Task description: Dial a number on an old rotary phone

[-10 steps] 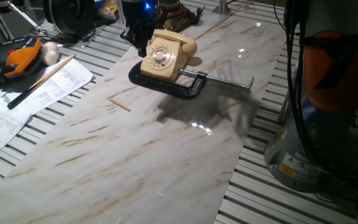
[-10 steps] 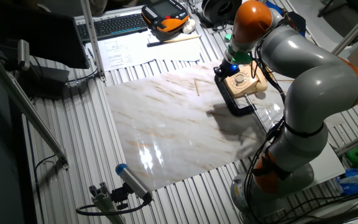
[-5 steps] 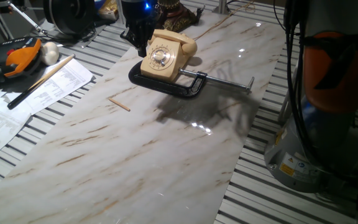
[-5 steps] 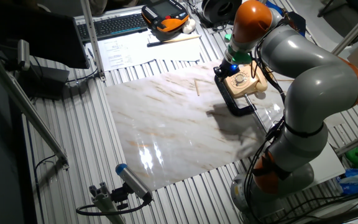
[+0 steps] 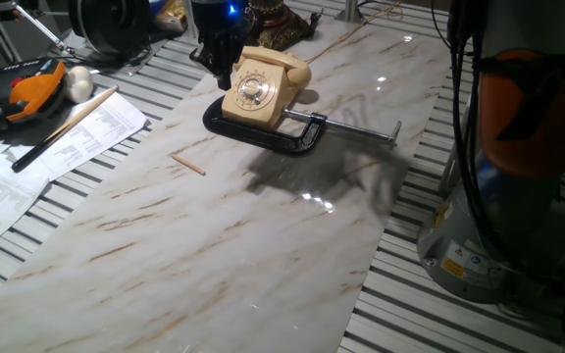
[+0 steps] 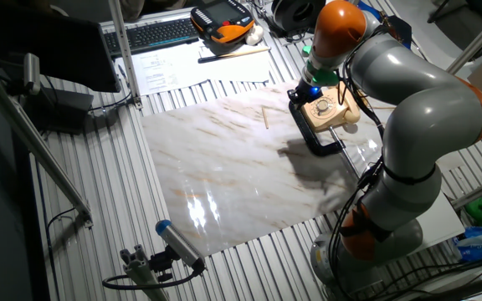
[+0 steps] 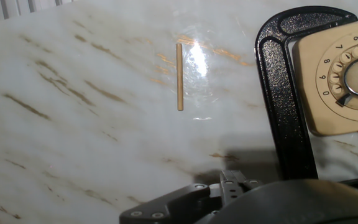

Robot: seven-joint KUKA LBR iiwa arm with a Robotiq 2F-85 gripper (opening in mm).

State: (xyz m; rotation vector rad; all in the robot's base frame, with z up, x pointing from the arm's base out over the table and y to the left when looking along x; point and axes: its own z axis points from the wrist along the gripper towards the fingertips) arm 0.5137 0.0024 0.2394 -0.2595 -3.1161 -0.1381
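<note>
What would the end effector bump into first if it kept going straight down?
Probably the marble tabletop, beside the black clamp and the phone. The hand view looks mostly at bare marble, though depth is unclear.

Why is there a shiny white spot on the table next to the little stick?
Hand view: lamp glare bounces off the glossy marble table beside the wooden stick. One fixed view: a smaller glare spot, with the arm's dark shadow near the clamp. The other fixed view: glare near the front edge.
</note>
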